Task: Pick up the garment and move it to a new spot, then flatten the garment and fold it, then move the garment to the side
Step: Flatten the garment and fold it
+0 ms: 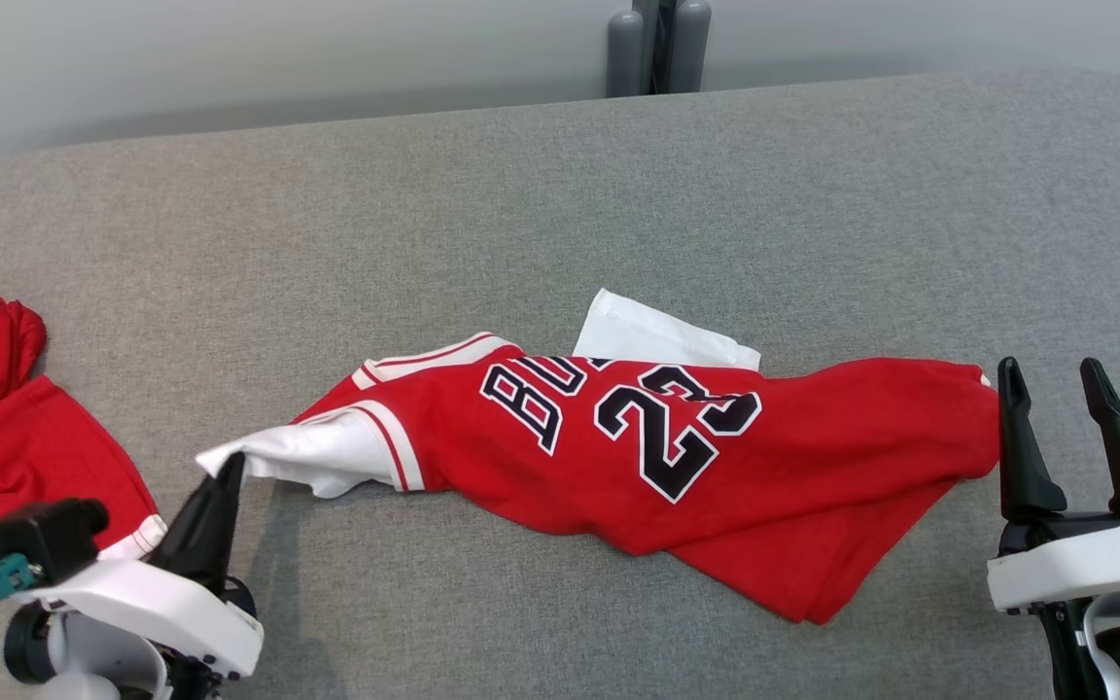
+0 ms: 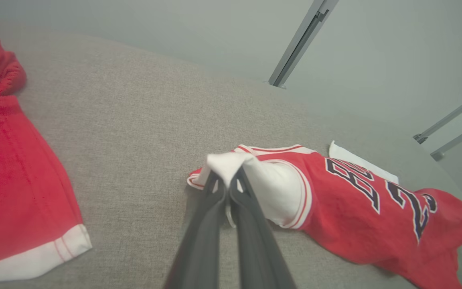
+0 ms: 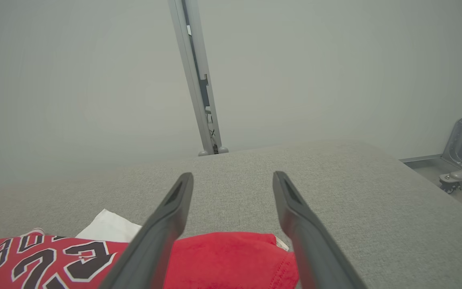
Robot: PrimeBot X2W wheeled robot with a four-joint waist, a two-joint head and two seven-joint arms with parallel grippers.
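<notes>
A red jersey (image 1: pixel 677 457) with black-and-white lettering and the number 23 lies crumpled across the middle of the grey padded worktop (image 1: pixel 560 194). It is stretched from left to right and sits nearer the near edge than the far one.

The left pincer (image 1: pixel 227 465) is closed, its two dark fingers pressed together on the tip of the jersey's white sleeve (image 1: pixel 297 452), which points toward the worktop's left edge. In the left wrist view the white cloth is bunched over the pincer's (image 2: pixel 227 182) tips, and the red body trails away to the right. A shadow lies on the worktop beneath the sleeve.

The right pincer (image 1: pixel 1049 367) stands wide, with nothing between its fingers. It is at the jersey's other end, where the red hem reaches its inner finger. The right wrist view shows the hem lying low between the fingers of this pincer (image 3: pixel 233 176). Whether cloth and finger touch cannot be told.

A white cloth (image 1: pixel 657 335) peeks out from behind the jersey on its far side. A second red garment (image 1: pixel 25 457) with a white band lies at the left edge, well apart from the jersey.
</notes>
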